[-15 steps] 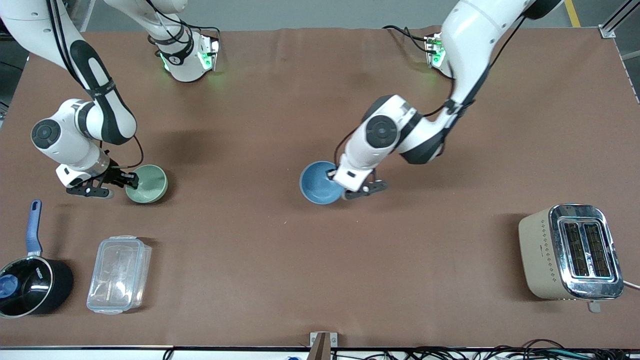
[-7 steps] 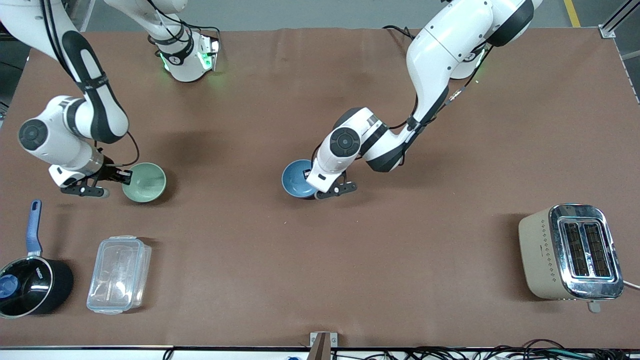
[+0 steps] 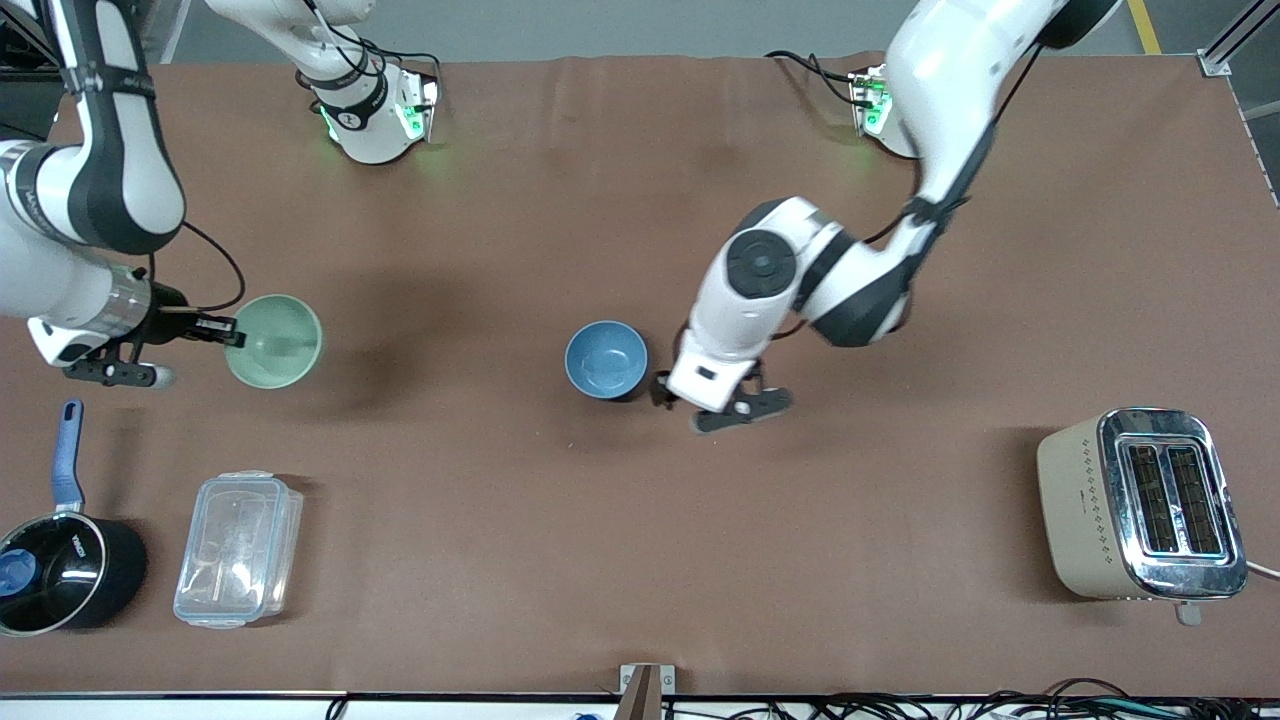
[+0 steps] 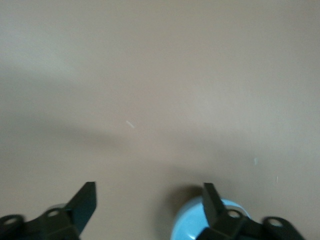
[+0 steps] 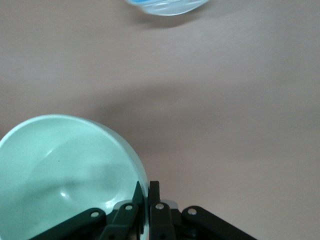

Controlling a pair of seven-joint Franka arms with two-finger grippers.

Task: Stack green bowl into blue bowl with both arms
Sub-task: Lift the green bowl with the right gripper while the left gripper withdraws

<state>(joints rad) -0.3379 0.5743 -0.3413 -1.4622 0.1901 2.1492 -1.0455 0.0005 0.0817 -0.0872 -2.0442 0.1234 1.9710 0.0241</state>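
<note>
The pale green bowl hangs above the table near the right arm's end, its rim pinched in my right gripper. In the right wrist view, the gripper is shut on the rim of the green bowl. The blue bowl stands upright on the table near the middle. My left gripper is open and empty, well above the table just beside the blue bowl, toward the left arm's end. The left wrist view shows the gripper spread wide, with the blue bowl next to one finger.
A beige and chrome toaster stands near the front camera at the left arm's end. A black pot with a blue handle and a clear plastic container sit near the front camera at the right arm's end. The container also shows in the right wrist view.
My left gripper let go of the blue bowl and rose. My right gripper rose with the green bowl.
</note>
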